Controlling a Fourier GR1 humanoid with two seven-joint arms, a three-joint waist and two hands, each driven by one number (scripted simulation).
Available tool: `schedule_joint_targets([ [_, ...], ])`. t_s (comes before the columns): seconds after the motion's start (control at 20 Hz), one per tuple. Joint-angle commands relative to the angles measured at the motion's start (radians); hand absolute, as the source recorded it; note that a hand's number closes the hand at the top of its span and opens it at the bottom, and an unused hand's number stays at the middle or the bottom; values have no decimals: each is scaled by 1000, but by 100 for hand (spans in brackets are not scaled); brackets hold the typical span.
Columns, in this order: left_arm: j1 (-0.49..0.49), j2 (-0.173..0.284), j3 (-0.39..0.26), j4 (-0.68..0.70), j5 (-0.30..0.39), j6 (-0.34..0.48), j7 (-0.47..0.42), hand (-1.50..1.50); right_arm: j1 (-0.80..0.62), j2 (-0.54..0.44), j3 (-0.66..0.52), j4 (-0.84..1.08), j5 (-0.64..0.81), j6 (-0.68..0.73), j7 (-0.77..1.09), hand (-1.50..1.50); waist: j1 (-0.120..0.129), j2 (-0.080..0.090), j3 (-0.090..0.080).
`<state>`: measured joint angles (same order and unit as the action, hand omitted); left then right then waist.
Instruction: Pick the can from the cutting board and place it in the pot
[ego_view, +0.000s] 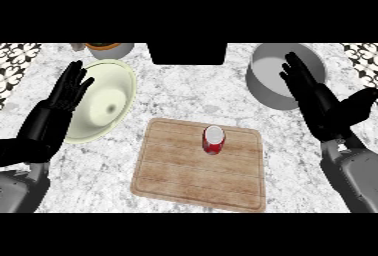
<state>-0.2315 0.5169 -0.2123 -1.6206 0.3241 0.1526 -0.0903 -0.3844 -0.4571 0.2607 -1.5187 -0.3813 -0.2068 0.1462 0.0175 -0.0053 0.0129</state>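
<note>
pale green bowl (111, 105) on marble counter (199, 95), small pot (111, 49) behind

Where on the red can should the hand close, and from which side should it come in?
Grip the red can round its side wall, about midway up. It stands upright on the cutting board with open board around it. Coming from the right probably suits best: the right hand is open on that side, by the pot.

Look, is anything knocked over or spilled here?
No, nothing stands out. The red can stands upright on the cutting board, the pot sits upright at the far right, and nothing has spilled.
</note>
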Motion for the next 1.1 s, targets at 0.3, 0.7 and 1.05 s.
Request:
schedule_joint_targets([
  [0.3,143,-60,73,70,9,143,14,0,157,-233,-110,-53,492,-397,-86,150,-187,-30,-42],
  [0.7,222,-163,33,48,2,198,-39,0,367,91,41,-275,812,-881,-257,-150,-110,-24,-20],
  [1.05,229,-179,7,34,-29,211,-59,0,646,282,200,-239,1141,-925,-167,-150,-93,-6,-24],
])
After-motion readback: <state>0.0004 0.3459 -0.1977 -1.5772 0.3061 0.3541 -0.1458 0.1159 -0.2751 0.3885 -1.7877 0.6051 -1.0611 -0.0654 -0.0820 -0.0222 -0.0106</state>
